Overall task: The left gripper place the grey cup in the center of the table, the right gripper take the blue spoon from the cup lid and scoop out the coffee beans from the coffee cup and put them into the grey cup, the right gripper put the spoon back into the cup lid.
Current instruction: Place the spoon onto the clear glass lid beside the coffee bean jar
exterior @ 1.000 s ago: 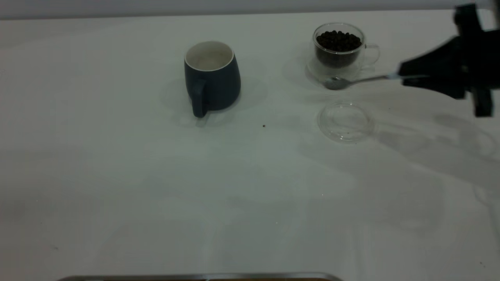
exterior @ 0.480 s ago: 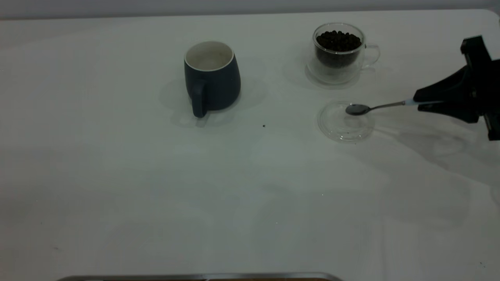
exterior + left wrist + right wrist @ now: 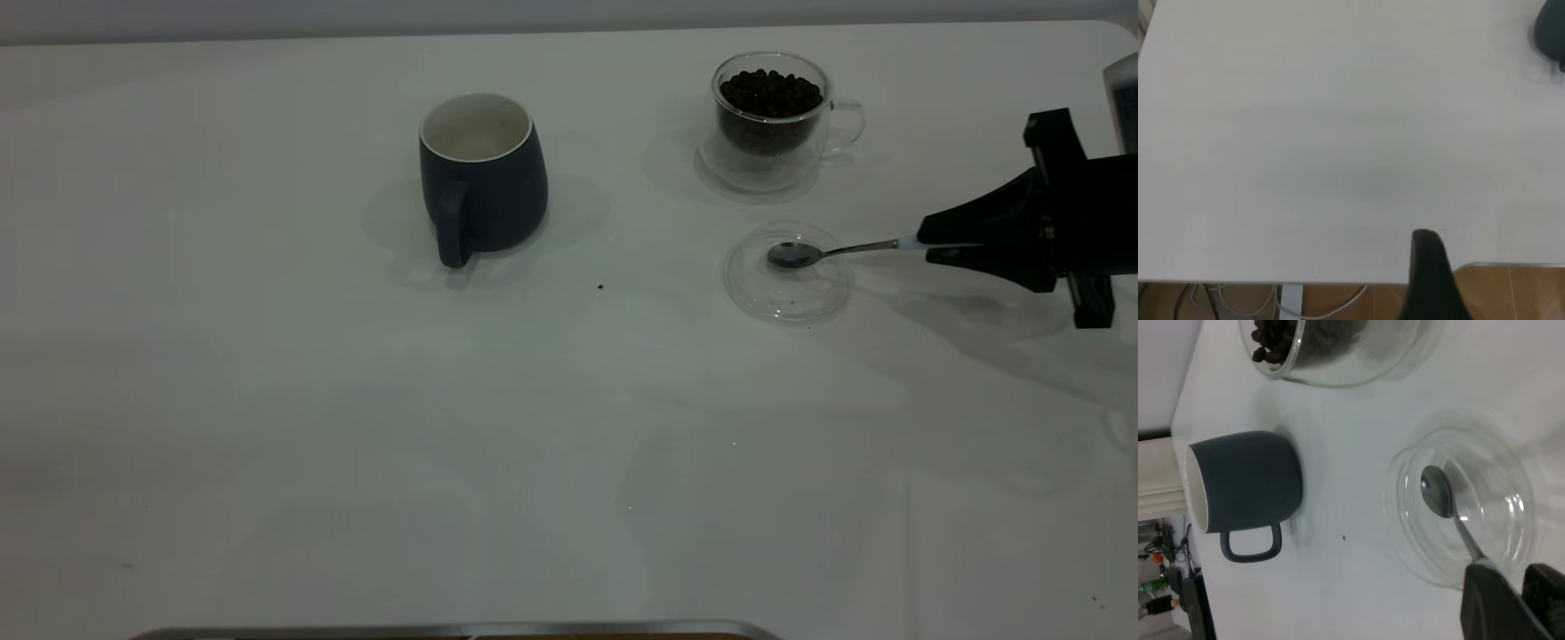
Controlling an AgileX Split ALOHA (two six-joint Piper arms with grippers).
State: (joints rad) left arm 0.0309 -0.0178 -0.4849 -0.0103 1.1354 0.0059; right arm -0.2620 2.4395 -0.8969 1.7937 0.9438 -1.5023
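White table [image 3: 267, 400] at right: right gripper [image 3: 925, 242] jaws clamp the blue spoon [image 3: 831, 252] over the cup lid [image 3: 756, 293]; early release risks the spoon rolling off.

Navy-grey cup [image 3: 483, 182] (cream inside), dark-brown beans [image 3: 770, 92], white table [image 3: 356, 427].

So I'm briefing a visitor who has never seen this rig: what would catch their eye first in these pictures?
Probably the right gripper reaching in from the table's right edge, holding the blue spoon by its handle with the bowl over the cup lid. Behind the lid stands the coffee cup, filled with dark coffee beans. The grey cup stands alone near the middle of the table, handle toward the camera.
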